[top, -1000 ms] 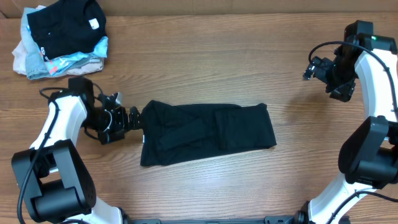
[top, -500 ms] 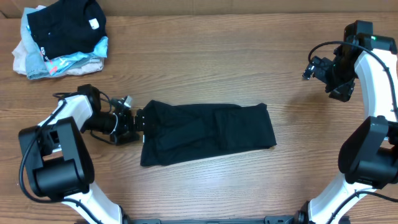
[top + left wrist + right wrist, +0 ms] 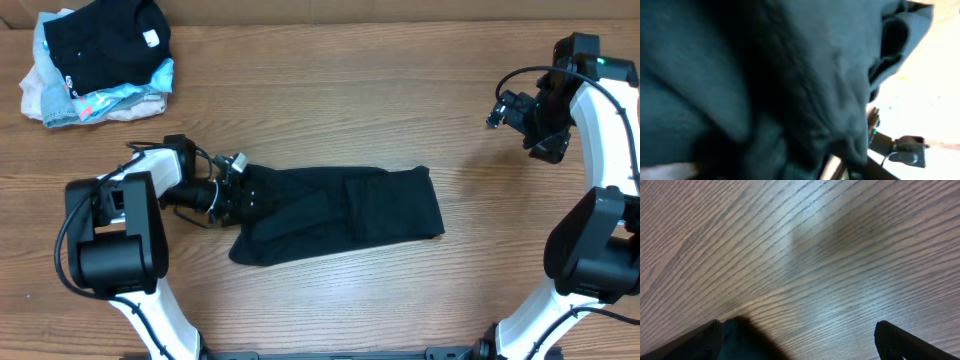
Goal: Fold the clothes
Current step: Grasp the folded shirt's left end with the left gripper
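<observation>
The wooden table (image 3: pixel 330 110) fills the overhead view, its grain running from left to right. 2 white-and-black arms reach in from the near edge: the left arm (image 3: pixel 110 250) by the near left corner and the right arm (image 3: pixel 600 230) along the right edge.

The black T-shirt (image 3: pixel 340 212) lies as 1 long band, flat on the middle of the table. It sits a little closer to the near edge than to the far one, its length running left to right and its left end bunched and creased.

A pile of clothes (image 3: pixel 95 60) sits in the far left corner, well apart from the T-shirt. On top is a folded black garment (image 3: pixel 105 40) with a small pale label (image 3: pixel 151 39). Light-blue cloth (image 3: pixel 120 98) and pale beige-pink cloth (image 3: pixel 35 95) show underneath.

The left gripper (image 3: pixel 238 190) lies low on the T-shirt's left end. Its wrist camera shows only dark fabric (image 3: pixel 765 75) pressed close, so I cannot tell how far its fingers are apart or whether they pinch the cloth.

The right gripper (image 3: pixel 505 108) hangs near the right edge, far from the shirt. Its 2 fingertips (image 3: pixel 700 340) stand spread wide over bare wood, with nothing between them.
</observation>
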{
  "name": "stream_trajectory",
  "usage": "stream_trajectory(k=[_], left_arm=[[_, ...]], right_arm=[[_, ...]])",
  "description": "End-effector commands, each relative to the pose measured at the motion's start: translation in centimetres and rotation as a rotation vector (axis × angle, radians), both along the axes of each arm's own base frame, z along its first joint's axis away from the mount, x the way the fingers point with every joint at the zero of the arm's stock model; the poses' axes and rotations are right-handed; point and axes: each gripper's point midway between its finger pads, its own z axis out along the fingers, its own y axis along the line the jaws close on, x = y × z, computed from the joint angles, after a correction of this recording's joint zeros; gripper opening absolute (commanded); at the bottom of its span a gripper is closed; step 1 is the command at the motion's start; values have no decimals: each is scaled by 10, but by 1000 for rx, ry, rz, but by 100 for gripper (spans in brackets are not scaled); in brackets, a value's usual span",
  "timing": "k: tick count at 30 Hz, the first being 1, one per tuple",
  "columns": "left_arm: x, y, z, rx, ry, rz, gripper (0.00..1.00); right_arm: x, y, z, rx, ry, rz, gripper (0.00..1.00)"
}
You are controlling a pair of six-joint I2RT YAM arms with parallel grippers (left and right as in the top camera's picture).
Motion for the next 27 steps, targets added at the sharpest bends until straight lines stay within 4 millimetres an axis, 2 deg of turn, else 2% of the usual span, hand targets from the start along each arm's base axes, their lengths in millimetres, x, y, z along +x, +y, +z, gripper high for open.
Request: stream_trajectory(k=[1,3,5,8,12,14,17,22,25,27], left_arm=[[-11,8,-26,93,76,-10,33],[-6,9,-24,95,69,-3,23],[-1,9,-20,96,61,-3,4],[5,20,-17,172,75,-19,4],[15,57,-5,425,151,-29,4],[24,70,11,503,170,-16,4],[42,72,46,534,132,-18,4],[61,54,108,541,18,-45,4],[63,28,136,528,-67,-87,4],[60,6,147,515,-120,-131,4]], right_arm=[[6,-1,16,-3,-51,-3,100],[6,-1,16,-3,-51,-3,100],[6,-1,16,-3,-51,-3,100],[6,-1,16,-3,-51,-2,100],[6,-1,16,-3,-51,-2,100],[6,-1,16,-3,-51,-3,100],[6,-1,16,-3,-51,-2,100],[6,-1,16,-3,-51,-2,100],[6,-1,16,-3,-51,-3,100],[6,-1,16,-3,-51,-2,100]])
